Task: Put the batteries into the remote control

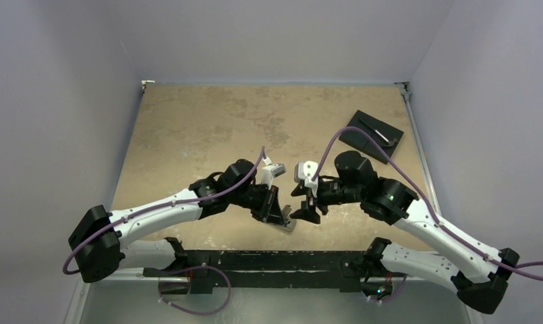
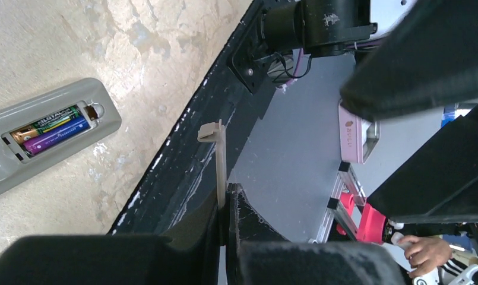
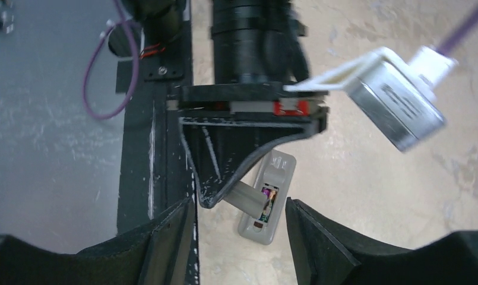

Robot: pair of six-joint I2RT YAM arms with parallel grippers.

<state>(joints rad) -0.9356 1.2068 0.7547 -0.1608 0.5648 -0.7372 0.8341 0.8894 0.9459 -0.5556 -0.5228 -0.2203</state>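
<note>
- Two arms are meeting over the near edge of the table [image 1: 208, 121], about midway along it.
- One remote control [image 2: 5, 172] is lying on the table grey back up, just beside the black rail that is running along the near edge. Its battery bay is standing open.
- Two batteries [image 2: 52, 127] are sitting side by side in that bay. One is showing a green and gold label and the other a purple and blue one.
- One left gripper [image 2: 227, 202] is pinching one narrow cover strip [image 2: 219, 160]. Its two fingers [image 2: 248, 219] are pressing together on the strip's lower end.
- In the left wrist view the strip is standing upright with a small hooked tab at its top, apart from the remote.
- In the right wrist view the strip's free end is reaching over the open bay. I cannot tell whether it is touching the remote.
- One right gripper [image 3: 239, 214] is hovering well above the remote and gripping nothing. Its two fingers [image 3: 165, 243] are standing well apart, with the remote showing between them.
- One black square plate [image 1: 372, 135] is lying near the far right corner of the table, well apart from both grippers. It is carrying one thin pale item too small to make out.
</note>
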